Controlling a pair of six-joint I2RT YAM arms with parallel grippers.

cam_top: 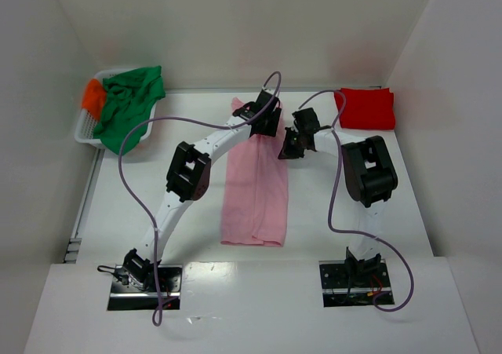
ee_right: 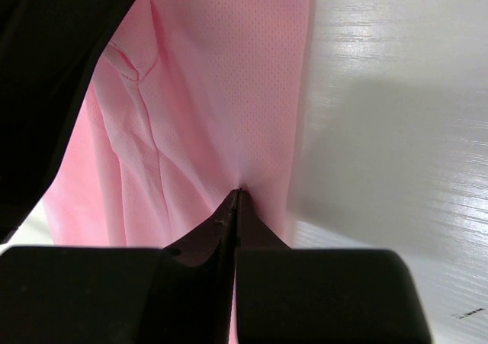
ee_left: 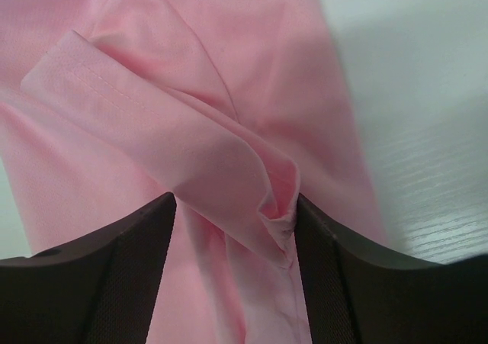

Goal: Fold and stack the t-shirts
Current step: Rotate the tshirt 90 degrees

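the pink t-shirt point(cam_top: 255, 193) lies as a long narrow strip down the middle of the table point(cam_top: 400, 213). its long axis runs from the far edge toward the near edge, and its near hem stops short of the arm bases. both arms reach to the far end of that strip. the left gripper point(cam_top: 265, 122) is over the strip's far end on the left side, and the right gripper point(cam_top: 289, 146) sits just beside it at the strip's right edge, slightly nearer.

in the left wrist view the fingers point(ee_left: 130, 275) stand fairly wide apart. a raised pleat of pink cloth runs between them and touches the inner face of one finger, so this hand looks placed around the fold, not clamped on it. in the right wrist view the fingers point(ee_right: 206, 237) are pressed together, with the cloth's edge seemingly nipped at their tips.

most of the shirt lies toward the near edge from both hands, so the fold most likely has to carry the far end along the long axis toward the near hem. neither arm is clearly nearer.

the red t-shirt point(cam_top: 367, 109) lies folded at the far right corner. the green t-shirt point(cam_top: 129, 107) and orange t-shirt point(cam_top: 94, 96) sit in a white basket point(cam_top: 82, 130) at the far left corner.
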